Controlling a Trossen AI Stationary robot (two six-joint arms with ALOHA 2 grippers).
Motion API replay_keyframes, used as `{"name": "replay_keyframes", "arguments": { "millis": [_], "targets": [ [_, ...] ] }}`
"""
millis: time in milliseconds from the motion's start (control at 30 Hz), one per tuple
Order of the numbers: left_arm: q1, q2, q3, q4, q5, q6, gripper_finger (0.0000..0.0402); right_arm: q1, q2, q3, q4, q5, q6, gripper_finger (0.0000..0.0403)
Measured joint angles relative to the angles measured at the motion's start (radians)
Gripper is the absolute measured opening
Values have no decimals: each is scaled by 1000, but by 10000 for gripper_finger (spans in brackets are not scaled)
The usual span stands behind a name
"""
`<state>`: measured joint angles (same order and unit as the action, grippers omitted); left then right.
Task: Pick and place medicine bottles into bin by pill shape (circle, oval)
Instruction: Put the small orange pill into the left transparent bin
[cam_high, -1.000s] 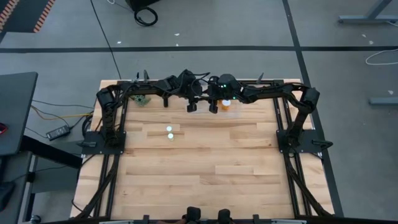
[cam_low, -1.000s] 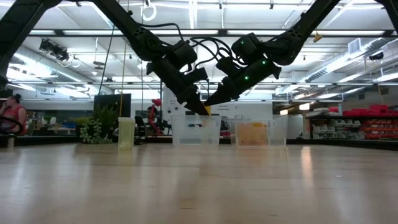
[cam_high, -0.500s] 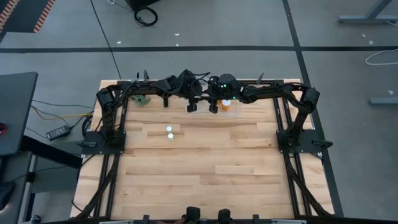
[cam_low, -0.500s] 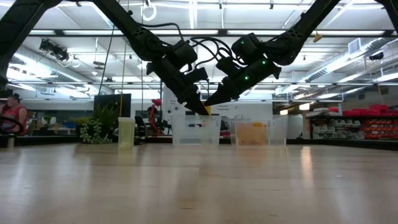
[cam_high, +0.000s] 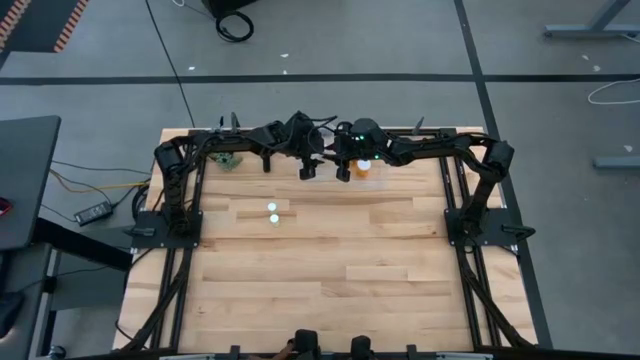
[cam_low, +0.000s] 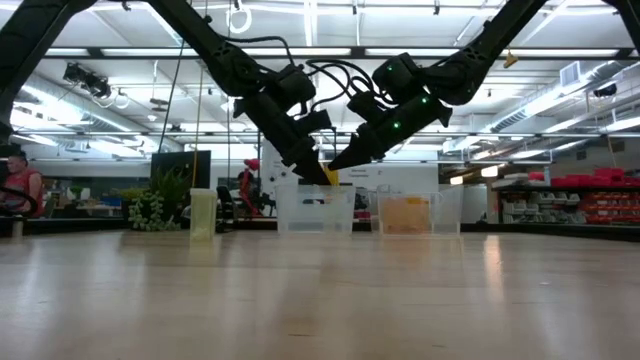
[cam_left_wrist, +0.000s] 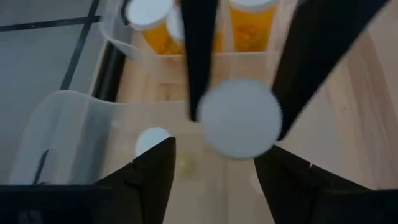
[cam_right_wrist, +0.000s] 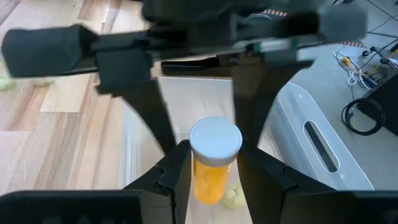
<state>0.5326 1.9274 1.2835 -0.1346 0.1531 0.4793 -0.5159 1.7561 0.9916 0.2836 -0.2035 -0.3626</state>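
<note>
— Where's the medicine bottle (cam_right_wrist: 214, 158)?

— Twelve o'clock on the table (cam_high: 330, 300), white cap up, hanging over the clear bin (cam_low: 300, 212)! The right gripper (cam_right_wrist: 214, 154) is clamped on its amber body.

— And the left gripper (cam_left_wrist: 216, 149)?

— Spread wide, fingers either side, clear of the cap. At three o'clock, a second bin (cam_low: 440, 212) holds more bottles (cam_left_wrist: 252, 25).

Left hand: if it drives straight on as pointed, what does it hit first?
Probably the amber medicine bottle with a round white cap, gripped by the right hand, dead ahead of the open left hand; depth is unclear.
</note>
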Motion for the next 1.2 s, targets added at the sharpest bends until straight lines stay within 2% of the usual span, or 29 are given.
{"name": "replay_keyframes", "arguments": {
  "millis": [533, 700, 833, 1200],
  "targets": [
    [43, -108, 0, -177, 2, -31, 231, -1, 0, 0, 4, 0, 0, 131],
    [51, -157, -16, -189, 15, -64, 231, -1, 0, 0, 3, 0, 1, 131],
    [55, -223, -89, -165, 26, -88, 231, -3, 0, 0, 3, 0, 0, 131],
    [57, -436, -404, 85, 51, -252, 231, -14, 0, 0, 88, 1, 32, 131]
  ]
}}
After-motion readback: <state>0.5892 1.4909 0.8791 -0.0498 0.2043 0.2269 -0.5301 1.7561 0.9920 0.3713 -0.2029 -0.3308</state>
